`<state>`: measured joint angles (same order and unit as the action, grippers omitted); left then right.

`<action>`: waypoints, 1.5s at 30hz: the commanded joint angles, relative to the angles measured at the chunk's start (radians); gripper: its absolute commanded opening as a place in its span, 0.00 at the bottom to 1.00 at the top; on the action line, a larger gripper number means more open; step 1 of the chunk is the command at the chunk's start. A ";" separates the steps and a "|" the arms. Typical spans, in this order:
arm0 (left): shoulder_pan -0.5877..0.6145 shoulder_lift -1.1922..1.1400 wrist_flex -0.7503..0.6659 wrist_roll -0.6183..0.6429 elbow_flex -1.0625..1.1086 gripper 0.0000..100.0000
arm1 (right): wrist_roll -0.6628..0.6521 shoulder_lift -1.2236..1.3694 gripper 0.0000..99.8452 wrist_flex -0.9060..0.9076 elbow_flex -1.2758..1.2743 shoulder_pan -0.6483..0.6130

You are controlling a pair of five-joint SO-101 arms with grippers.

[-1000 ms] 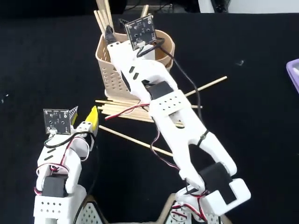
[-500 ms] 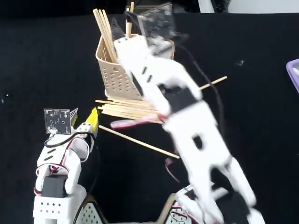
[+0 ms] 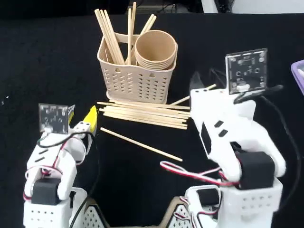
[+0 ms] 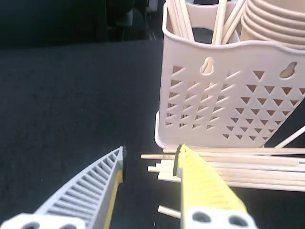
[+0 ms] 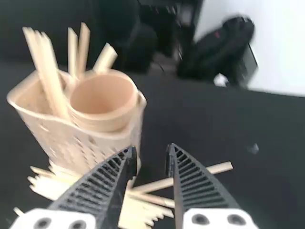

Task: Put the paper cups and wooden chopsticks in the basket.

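High view: the paper cups (image 3: pixel 156 47) are stacked inside the basket (image 3: pixel 135 83), beside upright chopsticks (image 3: pixel 111 35). A bundle of chopsticks (image 3: pixel 145 114) lies on the tabletop (image 3: pixel 57 57) just in front of the basket, with a single chopstick (image 3: pixel 141 144) apart from it, nearer the arms. The left pincer (image 4: pixel 151 157) is released and empty, near the bundle's ends. The right pincer (image 5: pixel 150 157) is parted narrowly and empty, raised high above the table. Chopstick loading is judged to be in hand. Next, a pincer is to be lowered over a stick and clenched.
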<state>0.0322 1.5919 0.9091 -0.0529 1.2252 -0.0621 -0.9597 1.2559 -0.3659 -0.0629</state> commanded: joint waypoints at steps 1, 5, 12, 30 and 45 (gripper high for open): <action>-0.010 -0.239 0.003 -0.002 -0.125 0.19 | -0.031 0.027 0.11 -0.100 -0.194 0.044; -0.010 -0.440 -0.005 0.038 -0.168 0.19 | -0.026 0.076 0.11 -0.367 -0.438 0.080; -0.007 -0.479 -0.037 0.068 -0.139 0.19 | 0.048 0.251 0.03 -0.971 -0.716 0.143; -0.001 -0.479 -0.083 0.068 -0.097 0.19 | 0.203 1.135 0.02 -1.033 -0.173 0.107; -0.001 -0.479 -0.083 0.064 -0.102 0.19 | -0.006 1.178 0.02 -0.376 0.054 0.043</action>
<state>0.0322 1.1162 0.8462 0.0023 1.1408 -0.0545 0.2217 0.7173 -0.4012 -0.0107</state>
